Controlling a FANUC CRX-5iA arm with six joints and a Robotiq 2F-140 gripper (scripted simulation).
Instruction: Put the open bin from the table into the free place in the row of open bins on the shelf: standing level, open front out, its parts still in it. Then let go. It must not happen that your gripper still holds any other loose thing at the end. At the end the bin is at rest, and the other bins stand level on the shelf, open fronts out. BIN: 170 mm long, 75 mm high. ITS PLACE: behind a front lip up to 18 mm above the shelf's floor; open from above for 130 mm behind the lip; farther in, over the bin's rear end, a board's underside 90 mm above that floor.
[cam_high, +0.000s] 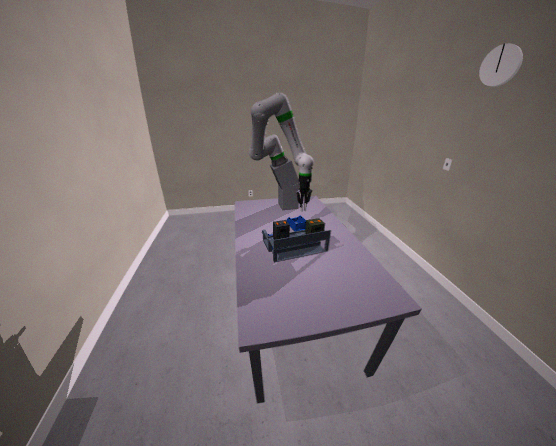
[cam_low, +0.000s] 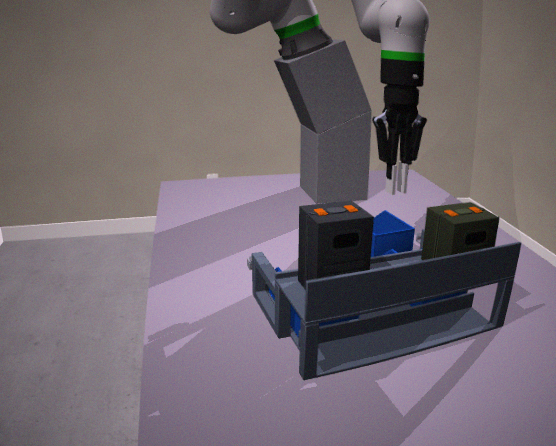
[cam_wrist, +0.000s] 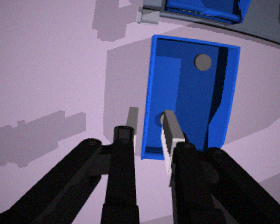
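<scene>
The blue, open-topped bin (cam_high: 296, 223) (cam_low: 393, 239) (cam_wrist: 192, 95), round grey parts inside, sits on the lilac desk (cam_high: 330, 295) (cam_low: 215, 400) (cam_wrist: 50, 65), between the shelf (cam_high: 302, 241) (cam_low: 415, 282) (cam_wrist: 260, 33) and the desk's pedestal-side edge. The gripper (cam_high: 303, 208) (cam_low: 397, 184) (cam_wrist: 150, 122) is empty, its fingers slightly parted. Beige walls surround a grey floor (cam_high: 190, 320) (cam_low: 70, 320).
</scene>
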